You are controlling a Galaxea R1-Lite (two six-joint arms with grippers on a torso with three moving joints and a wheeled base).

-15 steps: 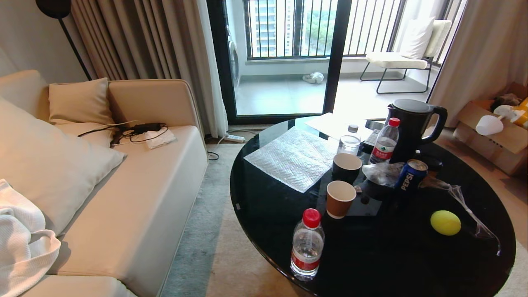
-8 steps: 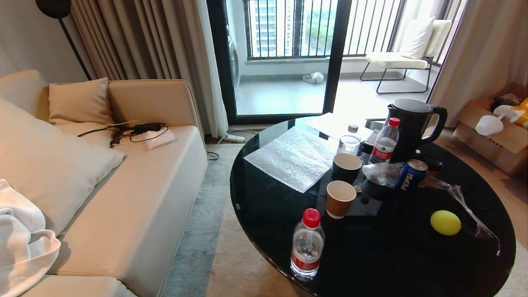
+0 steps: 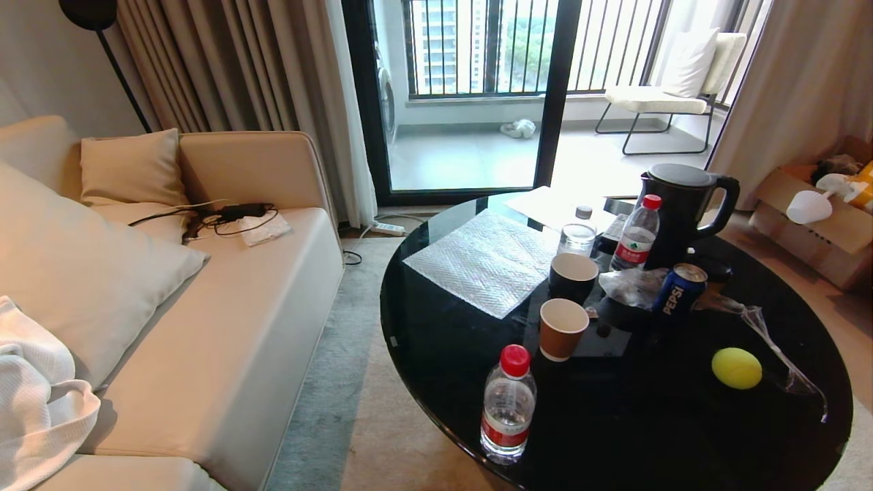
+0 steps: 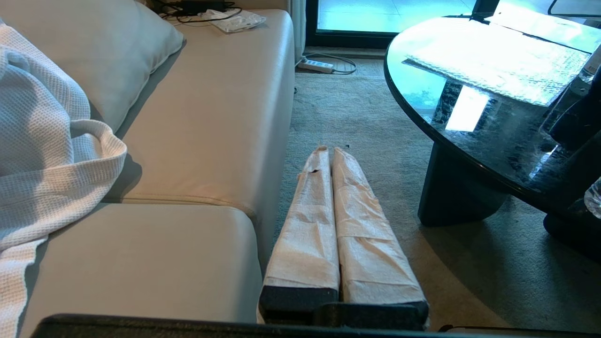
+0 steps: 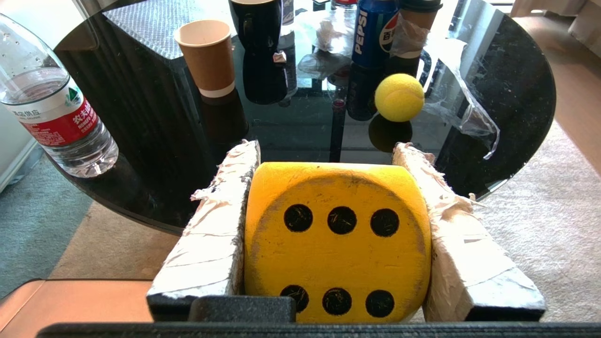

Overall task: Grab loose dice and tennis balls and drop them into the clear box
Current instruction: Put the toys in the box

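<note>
Right gripper (image 5: 328,155): jaws clamped on one yellow die (image 5: 337,244), six dots facing the camera, wedged between both pads. Beyond the jaws, on the black tabletop (image 5: 516,94): one tennis ball (image 5: 399,97), three water bottles, three cups, one Pepsi can (image 5: 373,30). Left gripper (image 4: 328,152): jaws together, over carpet beside the sofa (image 4: 211,117).

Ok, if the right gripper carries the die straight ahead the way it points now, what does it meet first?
Probably the black table's near edge. The right gripper, shut on the yellow die, points over that edge; if it clears the tabletop, the tennis ball lies slightly right of the line. Height is hard to judge.
</note>
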